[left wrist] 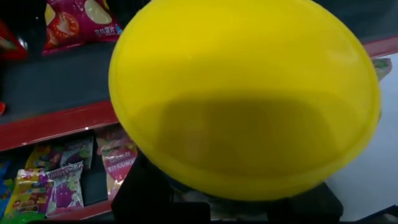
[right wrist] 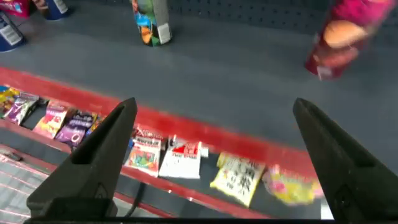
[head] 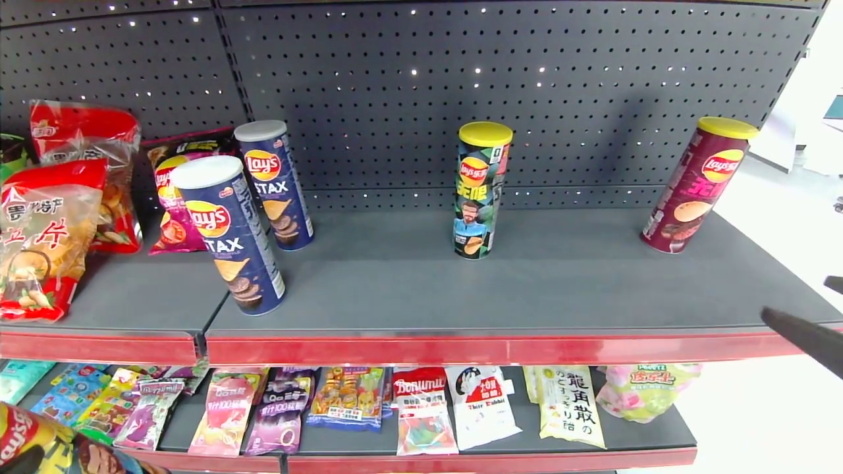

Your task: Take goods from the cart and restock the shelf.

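We judge the tall cylindrical cardboard chip can with a yellow plastic lid (left wrist: 242,93) to be light and stiff. Its glossy wall is likely slippery and would dent under a hard squeeze, and the crisps inside are brittle. The best hold is across the round wall near mid-height, never by the press-on lid, which could pop off. Being tall and narrow, the chip can would tip easily, so it should be set down flat on its base.

The chip can sits at 7 o'clock in the head view, below the shelves. The left gripper (left wrist: 224,205) has its fingers closed around the body just under the lid. The right gripper (right wrist: 214,109) hangs at 4 o'clock by the red shelf lip, its black fingers (right wrist: 93,162) spread wide and holding nothing.

The dark grey upper shelf (head: 560,283) carries:
- two blue white-lidded cans (head: 227,234) at 10 o'clock
- one green-and-black yellow-lidded can (head: 483,191) at 12 o'clock
- one maroon yellow-lidded can (head: 698,184) at 2 o'clock
- red snack bags (head: 46,230) at 9 o'clock

Bare board lies between the cans. The lower shelf (head: 658,434) holds a row of flat sweet packets (head: 421,408).
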